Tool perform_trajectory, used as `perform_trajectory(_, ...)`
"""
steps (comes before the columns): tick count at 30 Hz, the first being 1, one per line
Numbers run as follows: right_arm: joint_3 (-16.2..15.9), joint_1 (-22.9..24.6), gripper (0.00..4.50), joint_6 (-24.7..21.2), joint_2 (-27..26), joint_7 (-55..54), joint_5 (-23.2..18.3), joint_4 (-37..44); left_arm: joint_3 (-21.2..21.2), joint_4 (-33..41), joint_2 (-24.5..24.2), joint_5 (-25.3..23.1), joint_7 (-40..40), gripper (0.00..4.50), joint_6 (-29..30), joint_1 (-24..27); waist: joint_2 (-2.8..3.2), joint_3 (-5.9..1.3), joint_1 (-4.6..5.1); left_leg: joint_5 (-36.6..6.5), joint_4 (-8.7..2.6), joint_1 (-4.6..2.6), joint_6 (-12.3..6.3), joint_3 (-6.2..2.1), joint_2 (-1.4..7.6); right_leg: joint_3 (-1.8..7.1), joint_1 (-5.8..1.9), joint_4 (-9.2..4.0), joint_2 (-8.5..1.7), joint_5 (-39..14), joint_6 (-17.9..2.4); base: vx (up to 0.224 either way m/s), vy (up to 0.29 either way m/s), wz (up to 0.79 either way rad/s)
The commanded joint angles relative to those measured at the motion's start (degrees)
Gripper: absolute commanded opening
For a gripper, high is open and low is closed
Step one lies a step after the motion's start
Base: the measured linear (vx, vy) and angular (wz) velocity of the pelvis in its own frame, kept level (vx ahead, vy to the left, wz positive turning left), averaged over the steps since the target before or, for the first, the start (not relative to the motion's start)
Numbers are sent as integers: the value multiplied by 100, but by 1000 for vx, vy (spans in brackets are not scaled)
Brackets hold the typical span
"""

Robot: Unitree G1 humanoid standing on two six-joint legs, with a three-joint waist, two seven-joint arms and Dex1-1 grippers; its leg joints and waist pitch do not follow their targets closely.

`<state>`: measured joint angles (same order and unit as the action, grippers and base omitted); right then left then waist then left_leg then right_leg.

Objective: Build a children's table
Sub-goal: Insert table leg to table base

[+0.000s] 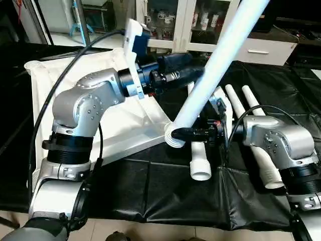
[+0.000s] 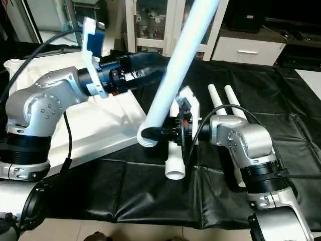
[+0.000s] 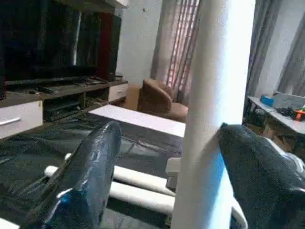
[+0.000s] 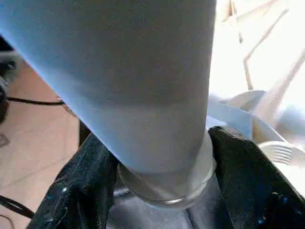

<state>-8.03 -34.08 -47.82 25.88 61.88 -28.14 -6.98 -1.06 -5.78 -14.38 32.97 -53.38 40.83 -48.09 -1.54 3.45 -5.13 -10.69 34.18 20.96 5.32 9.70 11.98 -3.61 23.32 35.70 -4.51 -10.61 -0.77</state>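
Black-covered surface carries the tabletop, where the right claw grasps a tilted leg and the left claw straddles it, released.

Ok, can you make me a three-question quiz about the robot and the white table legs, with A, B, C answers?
1. Where is the raised leg's ribbed end?
A. by the tabletop's near corner
B. on the floor
C. on the cupboard

2. How many legs lie on the black cover?
A. one
B. three
C. five

3. What is the right end effector doing?
A. hanging free
B. pressing the tabletop
C. gripping the raised leg

Answers:
1 A, the end sits right at that corner.
2 B, three lying legs are side by side.
3 C, its black fingers clamp the leg just above the ribs.
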Motion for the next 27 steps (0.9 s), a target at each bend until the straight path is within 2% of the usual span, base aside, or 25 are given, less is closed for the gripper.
perform_trajectory(1, -131, -153, 258, 89, 46, -9, 148, 91, 162, 141, 25, 145, -123, 405, 120, -100, 1, -437, -13, -451, -333, -39, -96, 42, 60, 232, -375, -341, -282, -417, -1335, 0, 0, 0)
perform_trajectory(2, -182, -175, 258, 84, 54, -40, 206, 66, 169, 205, 35, 226, -199, 405, 181, -92, -2, -437, -13, -461, -333, -38, -87, 42, 60, 232, -376, -341, -282, -431, -1335, 0, 0, 0)
perform_trajectory(3, -257, -197, 258, 105, 74, -71, 276, 29, 136, 275, 71, 363, -279, 432, 288, -85, 9, -439, -12, -475, -334, -39, -61, 40, 64, 232, -377, -337, -284, -431, -1348, 0, 0, 0)
perform_trajectory(6, -376, -215, 258, 151, 114, -64, 333, 6, 177, 339, 81, 398, -338, 446, 347, -73, 18, -434, -10, -533, -333, -38, -57, 34, 67, 231, -377, -336, -278, -415, -1380, 0, 0, 0)
perform_trajectory(10, -510, -209, 258, 159, 130, -48, 428, 17, 167, 426, 190, 567, -373, 450, 398, -46, 16, -434, -7, -605, -328, -42, -48, 34, 63, 235, -378, -346, -272, -474, -1354, 0, 0, 0)
perform_trajectory(12, -558, -206, 258, 208, 128, -22, 502, 22, 249, 450, 201, 556, -330, 450, 402, -35, 17, -436, -5, -596, -328, -44, -51, 30, 70, 233, -377, -339, -270, -416, -1367, 0, 0, 0)
perform_trajectory(13, -573, -200, 258, 226, 114, -17, 520, 40, 331, 407, 202, 442, -257, 450, 341, -32, 50, -439, -6, -577, -323, -39, -61, 27, 63, 233, -382, -330, -268, -368, -1372, 0, 0, 0)
perform_trajectory(14, -574, -199, 258, 228, 111, -16, 521, 44, 344, 392, 204, 417, -238, 450, 328, -34, 39, -440, -1, -588, -324, -44, -70, 31, 65, 233, -377, -342, -262, -361, -1362, 0, 0, 0)
perform_trajectory(19, -487, -219, 258, 262, 32, -63, 438, 60, 146, -78, 366, 239, 302, 399, 359, -240, 39, -450, 3, -560, -310, -37, -97, 29, 53, 232, -395, -328, -254, -207, -1399, 0, 0, 0)
perform_trajectory(21, -435, -219, 258, 270, -3, -76, 396, 69, 87, -153, 365, 276, 400, 375, 396, -275, 59, -453, -9, -611, -311, -43, -93, 18, 56, 227, -394, -328, -263, -280, -1388, 0, 0, 0)
perform_trajectory(23, -409, -213, 258, 266, -19, -82, 367, 81, 55, -171, 358, 281, 458, 367, 401, -285, 45, -454, -8, -605, -317, -41, -75, 13, 62, 225, -398, -325, -265, -273, -1407, 0, 0, 0)
perform_trajectory(26, -382, -202, 257, 259, -30, -89, 325, 95, -14, -250, 364, 269, 584, 327, 367, -317, 48, -452, -8, -564, -309, -39, -91, 19, 58, 226, -398, -316, -260, -134, -1450, 0, 0, 0)
perform_trajectory(27, -376, -197, 257, 261, -31, -90, 313, 99, -37, -281, 371, 256, 632, 327, 353, -331, 60, -453, -11, -573, -309, -40, -88, 17, 58, 225, -399, -315, -261, -145, -1453, 0, 0, 0)
